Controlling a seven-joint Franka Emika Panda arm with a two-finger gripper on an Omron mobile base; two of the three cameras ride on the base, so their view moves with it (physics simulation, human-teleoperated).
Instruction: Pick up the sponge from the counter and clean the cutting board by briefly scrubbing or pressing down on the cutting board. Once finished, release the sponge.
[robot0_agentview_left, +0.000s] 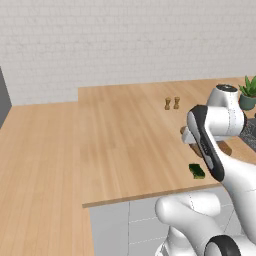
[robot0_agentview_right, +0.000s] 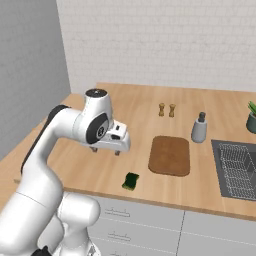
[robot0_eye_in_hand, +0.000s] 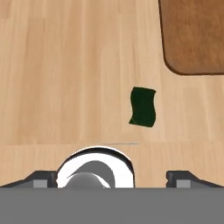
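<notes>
Sponge (robot0_eye_in_hand: 143, 106) lies on the counter (robot0_eye_in_hand: 65, 65) right of centre in the hand view, above the spread-apart, empty gripper (robot0_eye_in_hand: 112, 177), just lower left of the cutting board (robot0_eye_in_hand: 197, 35) filling the upper right corner.

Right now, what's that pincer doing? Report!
Pincer open, empty, above counter. Sponge untouched near front edge, beside cutting board. Nothing between pincer and sponge.

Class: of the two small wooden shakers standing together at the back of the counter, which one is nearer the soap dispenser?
The right-hand shaker, seen from the right base view; the left-hand shaker stands farther from the soap dispenser.
</notes>
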